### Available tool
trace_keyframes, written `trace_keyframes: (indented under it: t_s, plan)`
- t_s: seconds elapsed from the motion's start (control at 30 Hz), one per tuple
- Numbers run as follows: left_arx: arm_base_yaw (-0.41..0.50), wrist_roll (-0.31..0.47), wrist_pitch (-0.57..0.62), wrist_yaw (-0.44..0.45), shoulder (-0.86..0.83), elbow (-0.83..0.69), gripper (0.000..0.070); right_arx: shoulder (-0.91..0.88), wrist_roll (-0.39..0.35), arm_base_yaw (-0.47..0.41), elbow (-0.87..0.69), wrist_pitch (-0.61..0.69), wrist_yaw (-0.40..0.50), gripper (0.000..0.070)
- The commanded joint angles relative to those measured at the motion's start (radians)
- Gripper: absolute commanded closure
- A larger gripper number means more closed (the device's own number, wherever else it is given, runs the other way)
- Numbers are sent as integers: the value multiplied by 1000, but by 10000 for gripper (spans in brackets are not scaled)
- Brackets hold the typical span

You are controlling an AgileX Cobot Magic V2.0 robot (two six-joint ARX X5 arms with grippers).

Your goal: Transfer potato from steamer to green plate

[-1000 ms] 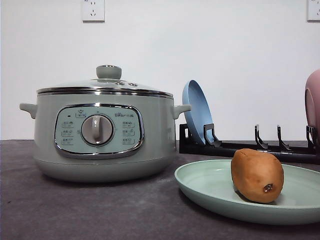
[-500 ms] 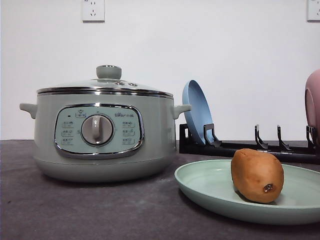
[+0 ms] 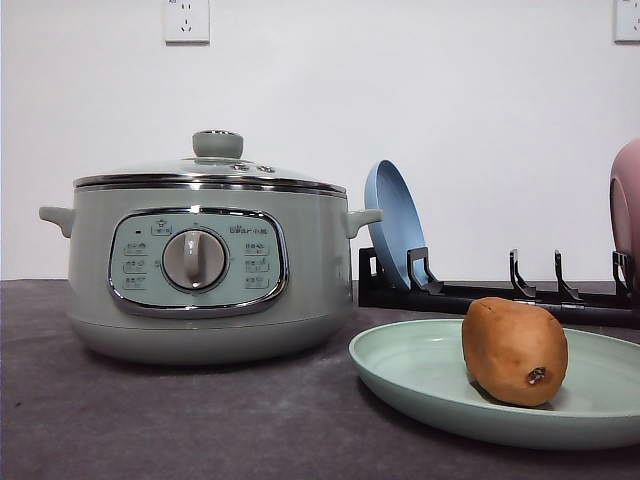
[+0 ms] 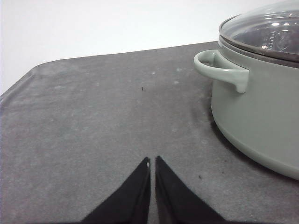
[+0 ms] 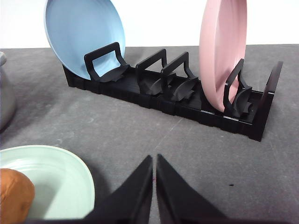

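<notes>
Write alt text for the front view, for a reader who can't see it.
An orange-brown potato sits on a pale green plate on a dark table. To its left stands a sage-green steamer with its lid on; behind, a black rack holds an upright blue plate.

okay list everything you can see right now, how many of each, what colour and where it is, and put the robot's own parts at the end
steamer: one, pale sage green, lid on, left part of the table.
green plate: one, mint green, flat on the table right of the steamer.
potato: one, orange-brown, lying on the green plate.
dish rack: one, black, behind the green plate.
blue plate: one, standing in the rack at the steamer end.
pink plate: one, standing in the rack at the far end.
wall sockets: two, white, on the wall.
table: one, dark grey.
left gripper: one, black, shut, near the steamer's handle.
right gripper: one, black, shut, by the green plate.
</notes>
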Motion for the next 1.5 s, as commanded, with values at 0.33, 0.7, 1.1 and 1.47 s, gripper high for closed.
trace_keyframes:
  t_s: [0.33, 0.7, 1.1, 1.47]
  plan:
    - [3, -2, -9, -2, -2, -20, 684, -3, -3, -1, -5, 7, 0, 700]
    - [3, -2, -9, -2, -2, -20, 684, -3, -3, -1, -5, 7, 0, 700]
    - [3, -2, -9, -2, -2, -20, 684, -3, -3, -1, -5, 7, 0, 700]
    - [3, -2, -9, -2, -2, -20, 684, -3, -3, -2, -5, 7, 0, 700]
